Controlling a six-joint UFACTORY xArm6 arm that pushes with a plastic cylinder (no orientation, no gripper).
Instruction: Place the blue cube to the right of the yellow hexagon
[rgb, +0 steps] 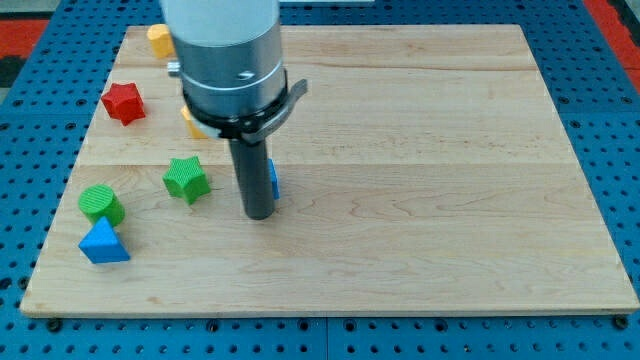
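Note:
My tip (259, 213) rests on the wooden board left of centre. The blue cube (273, 179) is mostly hidden behind the rod; only a blue sliver shows at the rod's right side, touching or very close to it. A yellow hexagon (159, 40) sits at the view's top left, partly hidden by the arm's grey body. Another yellow block (190, 123) peeks out from under the arm's body, above and left of my tip; its shape is hidden.
A red star (122, 102) lies at the left. A green star (186, 179) sits left of my tip. A green cylinder (101, 204) and a blue triangle (103, 243) lie at the lower left. The wooden board's edge (320, 306) runs along the bottom.

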